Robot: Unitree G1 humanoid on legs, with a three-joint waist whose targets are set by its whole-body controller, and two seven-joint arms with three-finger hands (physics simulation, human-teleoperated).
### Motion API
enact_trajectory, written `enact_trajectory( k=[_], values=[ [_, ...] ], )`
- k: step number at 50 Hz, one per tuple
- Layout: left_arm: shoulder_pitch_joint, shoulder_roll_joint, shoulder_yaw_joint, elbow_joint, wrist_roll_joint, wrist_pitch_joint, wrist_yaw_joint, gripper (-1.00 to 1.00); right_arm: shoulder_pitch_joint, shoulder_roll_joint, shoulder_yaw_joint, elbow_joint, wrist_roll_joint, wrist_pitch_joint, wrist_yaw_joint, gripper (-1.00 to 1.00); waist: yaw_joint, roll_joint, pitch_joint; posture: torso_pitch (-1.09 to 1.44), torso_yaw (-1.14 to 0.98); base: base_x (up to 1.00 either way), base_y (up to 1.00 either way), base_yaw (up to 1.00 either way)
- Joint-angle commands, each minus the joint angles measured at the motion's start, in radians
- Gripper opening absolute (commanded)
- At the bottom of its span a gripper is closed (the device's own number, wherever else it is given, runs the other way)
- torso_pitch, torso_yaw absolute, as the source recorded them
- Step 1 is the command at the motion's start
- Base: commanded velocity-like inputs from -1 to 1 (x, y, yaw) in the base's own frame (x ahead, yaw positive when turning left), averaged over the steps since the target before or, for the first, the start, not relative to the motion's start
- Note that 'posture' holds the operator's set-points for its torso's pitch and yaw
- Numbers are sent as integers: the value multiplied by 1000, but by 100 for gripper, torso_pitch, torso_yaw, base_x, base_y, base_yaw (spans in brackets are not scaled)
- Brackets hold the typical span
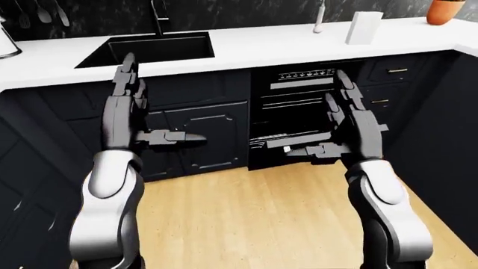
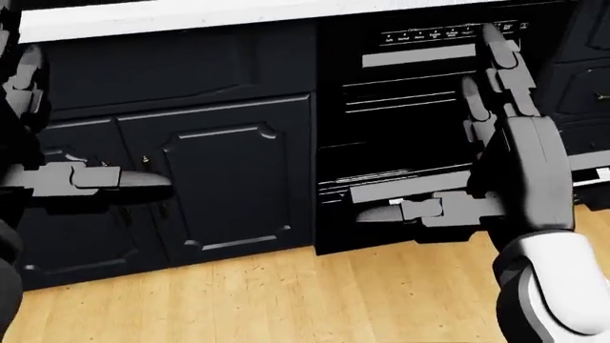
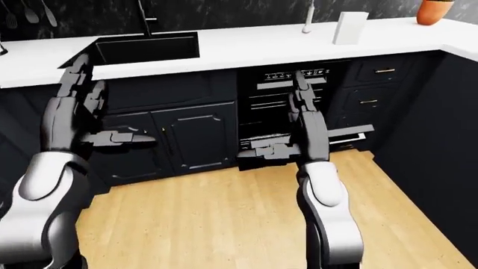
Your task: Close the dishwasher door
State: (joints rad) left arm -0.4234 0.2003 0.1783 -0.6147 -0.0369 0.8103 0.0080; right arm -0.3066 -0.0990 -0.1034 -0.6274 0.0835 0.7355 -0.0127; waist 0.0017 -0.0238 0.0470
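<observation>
In the left-eye view the dishwasher [image 1: 298,112] sits under the white counter [image 1: 298,42], right of the black sink [image 1: 153,49], with its racks showing and its door dropped open. A row of small pale marks runs along its control strip, too small to read. The left hand [image 1: 130,106] is raised before the dark cabinet doors [image 1: 202,134], fingers spread and straight, thumb pointing right, holding nothing. The right hand [image 1: 351,120] stands the same way across the dishwasher's opening and hides part of the racks. A white box [image 1: 363,27] and an orange pot [image 1: 442,11] stand on the counter.

In the head view the control strip [image 2: 448,32] shows closer, yet its lettering stays illegible. The right hand's fingers [image 2: 500,64] overlap it; whether they touch cannot be told.

In the right-eye view the open door [image 3: 351,134] shows as a pale edge jutting right of the right forearm, above the wooden floor [image 3: 224,218].
</observation>
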Motion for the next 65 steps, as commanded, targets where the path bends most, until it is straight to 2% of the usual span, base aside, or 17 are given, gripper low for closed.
enact_trajectory(
  k=[1,5,8,18,22,25,33,36,37,39,45,50,51,53,59,64,65],
  values=[
    [-30,13,17,-40,7,-18,9,100,-30,0,7,-48,5,-27,7,100,4,2,-15,0,0,36,1,0],
    [-19,1,-7,-66,19,-7,8,100,-18,4,15,-63,-1,-27,9,100,-7,39,-9,0,0,35,1,0],
    [-17,-5,-9,-67,24,-8,4,100,-20,4,13,-63,-3,-26,12,100,-15,114,-30,0,0,36,2,0],
    [-42,-4,-8,-108,27,40,-7,100,-25,5,9,-56,0,-30,11,100,16,44,-14,0,0,36,2,0],
    [-23,-6,-11,-100,33,19,-13,100,-15,5,-7,-64,16,-33,14,100,23,-33,-33,0,0,35,3,0],
    [-39,-3,-4,-109,32,38,-16,100,-13,1,-3,-64,15,-37,10,100,11,-28,-12,0,0,35,3,0],
    [-39,-3,-5,-116,34,45,-17,100,-24,-2,-7,-63,21,-31,10,100,-15,38,-10,0,0,36,3,0],
    [-43,0,-4,-113,34,46,-16,100,-30,-2,2,-66,17,-25,5,100,-17,124,-41,0,0,36,2,0],
    [-40,-1,-8,-115,36,44,-15,100,-28,-2,3,-60,15,-32,6,100,-6,87,-28,0,0,36,2,0],
    [-41,-4,-11,-107,38,38,-15,100,-26,-3,4,-55,11,-37,9,100,-3,103,-16,0,0,36,3,0],
    [-53,-4,-18,-113,46,52,-16,100,-28,-5,-5,-55,12,-36,13,100,15,52,-19,0,0,35,3,0],
    [-43,-8,-22,-113,54,44,-20,100,-16,-3,-5,-56,14,-45,13,100,24,-48,-42,0,0,36,3,0],
    [-44,-10,-22,-117,54,47,-21,100,-14,-3,-5,-56,14,-46,13,100,12,-16,-28,0,0,36,4,0],
    [-45,-11,-22,-115,55,46,-21,100,-15,-4,-6,-54,13,-47,13,100,8,-35,-16,0,0,35,2,0],
    [-43,-14,-20,-123,56,50,-25,100,-12,-2,-3,-56,12,-49,13,100,-9,9,-13,0,0,35,3,0],
    [-38,-17,-22,-122,52,46,-22,100,-12,-1,-3,-61,13,-45,13,100,-14,122,-46,0,0,35,2,0],
    [-34,-18,-28,-118,56,39,-22,100,-12,0,-3,-63,15,-43,13,100,-5,81,-26,0,0,35,2,0]
  ],
)
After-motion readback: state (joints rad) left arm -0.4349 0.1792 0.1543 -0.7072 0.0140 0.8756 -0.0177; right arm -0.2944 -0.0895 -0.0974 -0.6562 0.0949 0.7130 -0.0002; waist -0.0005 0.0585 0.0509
